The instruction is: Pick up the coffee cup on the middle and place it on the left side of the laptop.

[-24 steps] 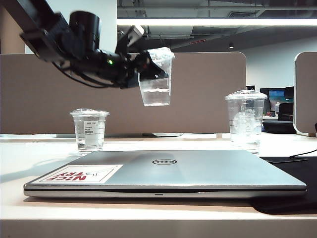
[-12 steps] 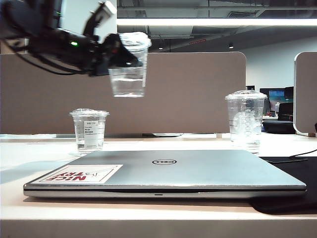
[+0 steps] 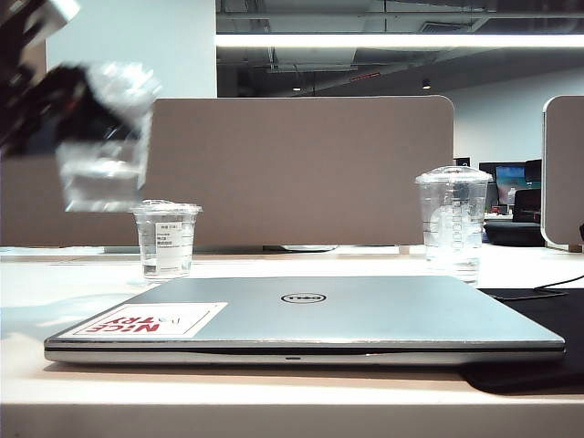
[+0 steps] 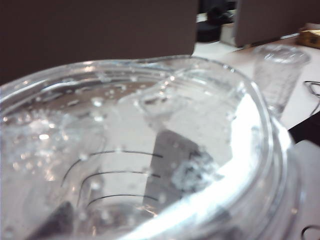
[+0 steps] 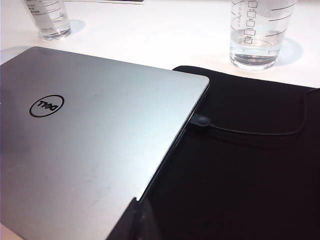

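High at ten o'clock of the laptop (image 3: 306,319), the left gripper (image 3: 55,114) carries the cup (image 3: 102,137) upright, fingers clamped on it; the free surface (image 3: 36,301) lies straight below. Right gripper is shut, holding nothing.

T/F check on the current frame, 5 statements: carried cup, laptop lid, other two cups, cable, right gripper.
1. The left gripper holds the clear lidded coffee cup in the air. True.
2. The silver-grey Dell laptop is open. False: its lid is shut.
3. The short clear cup with a white label lies tipped over. False: it stands upright.
4. A dark cable is plugged into the laptop's side. True.
5. The right gripper grips the tall domed-lid cup. False: that cup stands alone; the right gripper is empty.
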